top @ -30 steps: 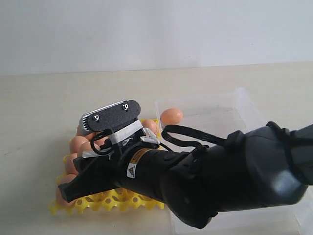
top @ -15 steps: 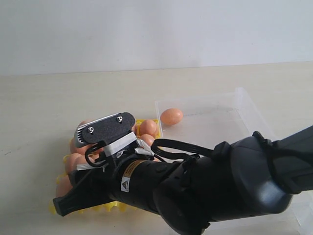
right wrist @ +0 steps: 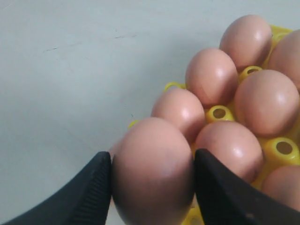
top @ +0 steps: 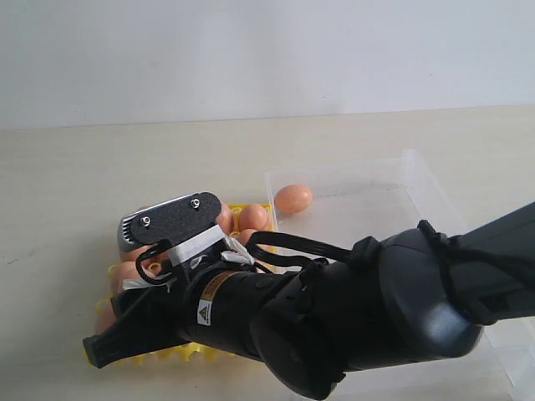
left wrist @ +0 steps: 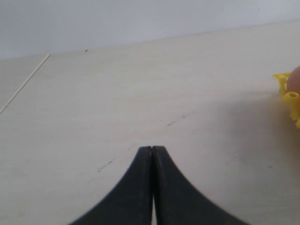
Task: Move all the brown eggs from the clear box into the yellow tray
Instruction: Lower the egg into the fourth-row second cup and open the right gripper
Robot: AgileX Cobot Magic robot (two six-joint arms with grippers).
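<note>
right gripper [right wrist: 153, 182]: jaws clamped on both flanks of one egg [right wrist: 152, 150], at the tray [right wrist: 284, 148] edge. egg smooth, matte, reddish-brown. more eggs [right wrist: 212, 77] seated in tray cups. lone egg [top: 292, 199] in box [top: 418, 177] beside tray. left gripper [left wrist: 152, 150]: jaws together, over table [left wrist: 140, 84] near tray.

Bright, soft, even light, slightly washed out and hazy. Small pale highlights sat on the brown eggs [right wrist: 213, 77]. A faint diffuse shadow darkened the table [left wrist: 140, 93] near the yellow tray [left wrist: 291, 101]. The near black arm [top: 376, 317] looked soft.
</note>
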